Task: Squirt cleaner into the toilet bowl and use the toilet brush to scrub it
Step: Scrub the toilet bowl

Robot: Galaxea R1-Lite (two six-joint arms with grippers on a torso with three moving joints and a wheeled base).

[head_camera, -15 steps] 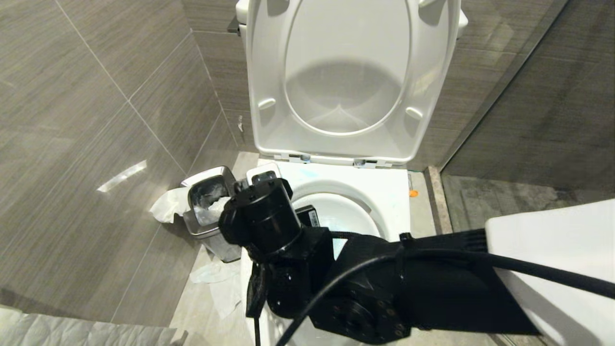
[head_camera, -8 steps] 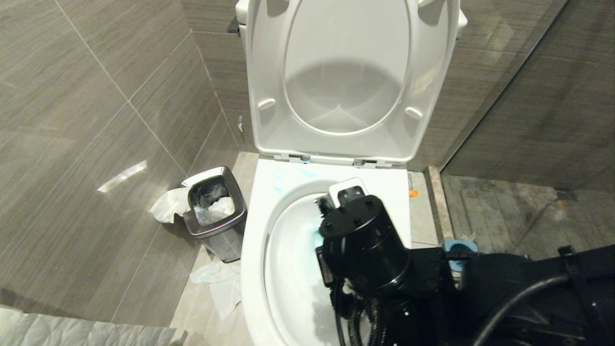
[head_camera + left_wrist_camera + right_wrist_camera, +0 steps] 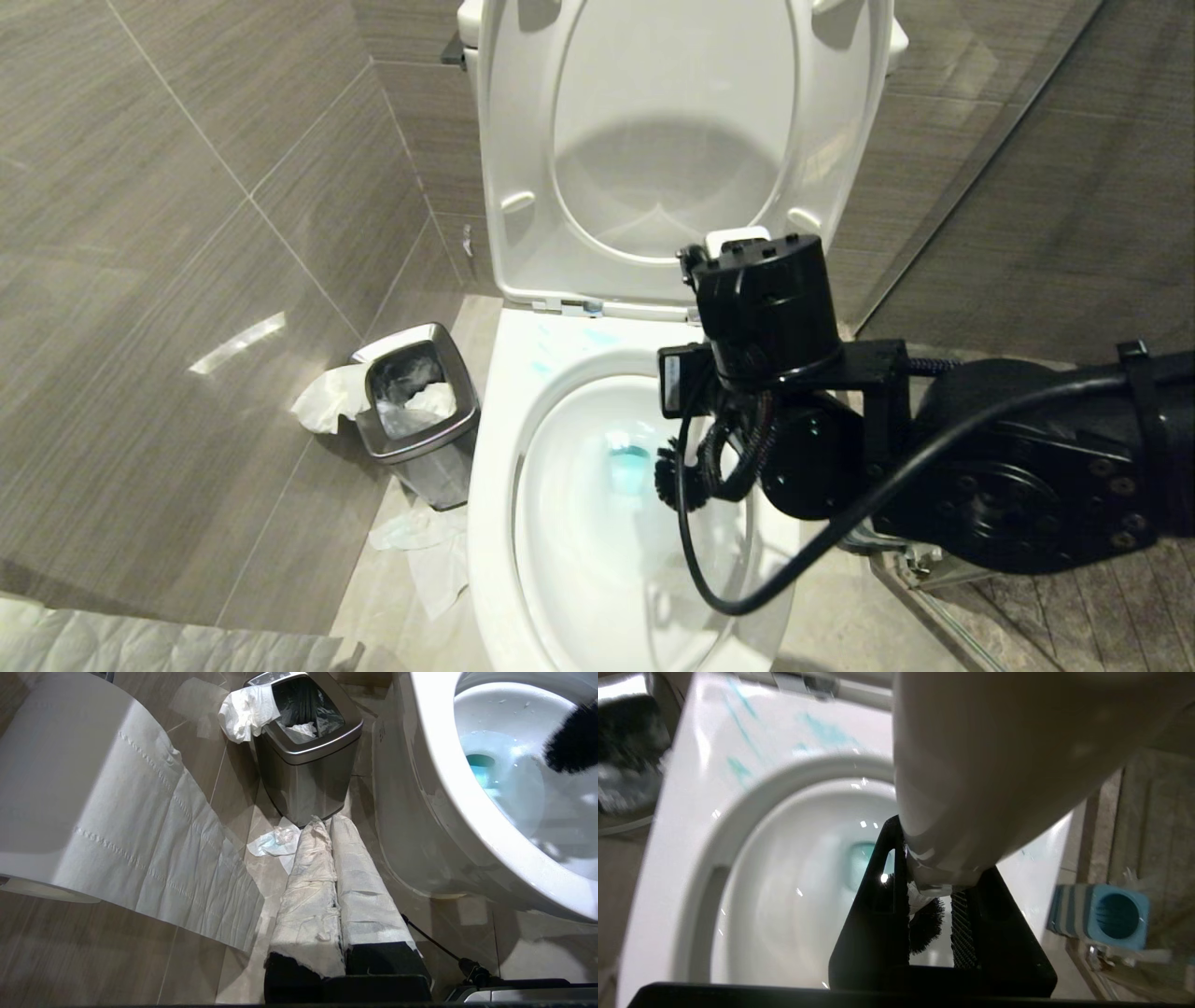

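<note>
Right wrist view: right gripper [image 3: 931, 905] jaws clamped on the white handle of the toilet brush [image 3: 971, 765], dark bristle head [image 3: 668, 474] hanging inside the toilet bowl [image 3: 495, 485] above teal cleaner [image 3: 628, 459] pooled at the drain. Left gripper [image 3: 332, 896] low beside the bowl, jaws together, near the steel bin [image 3: 308, 765].
</note>
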